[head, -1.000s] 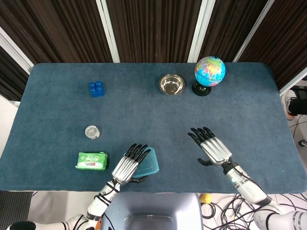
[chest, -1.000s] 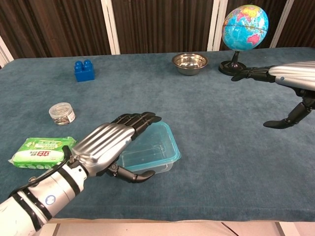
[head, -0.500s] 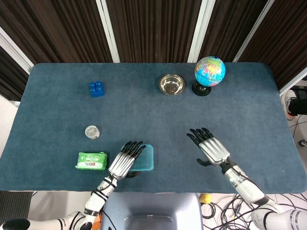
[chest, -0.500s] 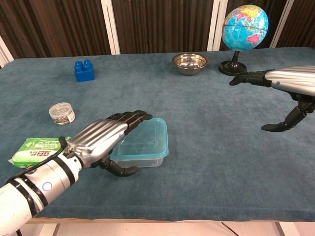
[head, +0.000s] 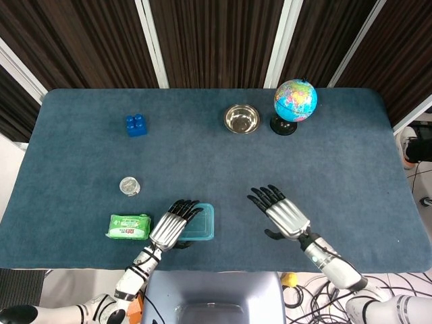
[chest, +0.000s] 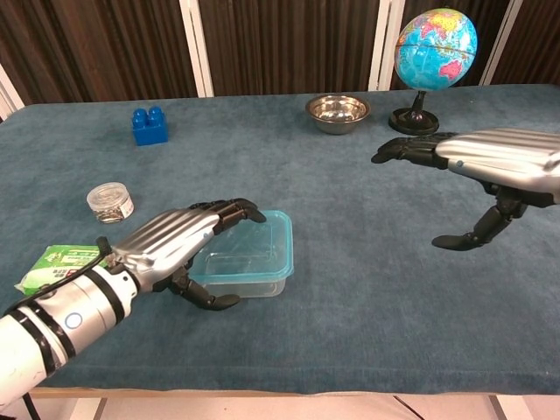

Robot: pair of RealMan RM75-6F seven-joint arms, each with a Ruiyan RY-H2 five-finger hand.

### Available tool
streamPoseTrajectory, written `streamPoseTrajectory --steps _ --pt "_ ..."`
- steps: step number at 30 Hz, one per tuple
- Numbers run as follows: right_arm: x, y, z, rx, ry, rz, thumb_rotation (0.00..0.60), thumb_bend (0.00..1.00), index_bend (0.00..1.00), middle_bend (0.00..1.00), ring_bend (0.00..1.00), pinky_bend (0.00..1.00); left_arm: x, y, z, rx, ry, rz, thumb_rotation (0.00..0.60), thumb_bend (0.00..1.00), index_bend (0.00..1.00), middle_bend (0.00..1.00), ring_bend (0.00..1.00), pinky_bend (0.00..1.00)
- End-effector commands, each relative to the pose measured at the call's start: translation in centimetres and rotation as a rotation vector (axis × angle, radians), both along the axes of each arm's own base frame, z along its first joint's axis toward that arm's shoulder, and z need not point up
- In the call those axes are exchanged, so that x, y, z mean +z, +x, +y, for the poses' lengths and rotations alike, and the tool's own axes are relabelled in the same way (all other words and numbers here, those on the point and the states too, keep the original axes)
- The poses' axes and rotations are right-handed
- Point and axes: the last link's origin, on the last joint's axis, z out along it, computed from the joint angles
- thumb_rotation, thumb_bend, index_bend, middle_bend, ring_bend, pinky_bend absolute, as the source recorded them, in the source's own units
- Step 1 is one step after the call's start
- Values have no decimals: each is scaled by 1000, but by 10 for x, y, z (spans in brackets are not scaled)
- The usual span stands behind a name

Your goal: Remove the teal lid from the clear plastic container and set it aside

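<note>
The clear plastic container (chest: 254,282) with its teal lid (head: 203,222) (chest: 262,248) stands near the table's front edge, left of centre. My left hand (head: 171,226) (chest: 169,248) grips its left end: the fingers curl over the lid and the thumb presses the near wall. The lid sits on the container. My right hand (head: 281,213) (chest: 492,159) hovers above the table to the right of the container, fingers spread and holding nothing.
A green wipes pack (head: 129,226) (chest: 63,263) lies just left of my left hand. Further back are a small jar (head: 129,185) (chest: 110,200), a blue brick (head: 136,125), a steel bowl (head: 241,119) and a globe (head: 295,101).
The container has turned from tilted to square and slid left with my left hand. My right hand has moved left, towards the container.
</note>
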Motion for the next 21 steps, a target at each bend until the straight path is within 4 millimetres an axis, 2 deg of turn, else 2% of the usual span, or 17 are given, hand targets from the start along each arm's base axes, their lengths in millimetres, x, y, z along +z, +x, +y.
streamPoseTrajectory --steps 1,3,6,12,21 --pt "-22 21 14 128 35 -61 600 199 205 0 0 0 -1 0 -2 -11 -1 -5 600 251 237 380 387 481" --pt "-35 32 20 200 42 -87 600 199 290 0 0 0 -3 0 -6 -16 -7 -9 600 251 238 379 386 489" --pt "-54 46 27 266 47 -123 600 199 363 0 0 0 -4 1 -9 -27 -12 -10 600 250 238 378 387 490" --pt "-81 68 30 310 32 -145 600 199 417 0 0 0 -3 2 -11 -27 -11 -17 600 250 238 378 386 487" --pt "-108 78 31 334 13 -132 600 210 473 0 0 0 -2 -2 -11 -31 -23 -7 600 250 238 381 386 445"
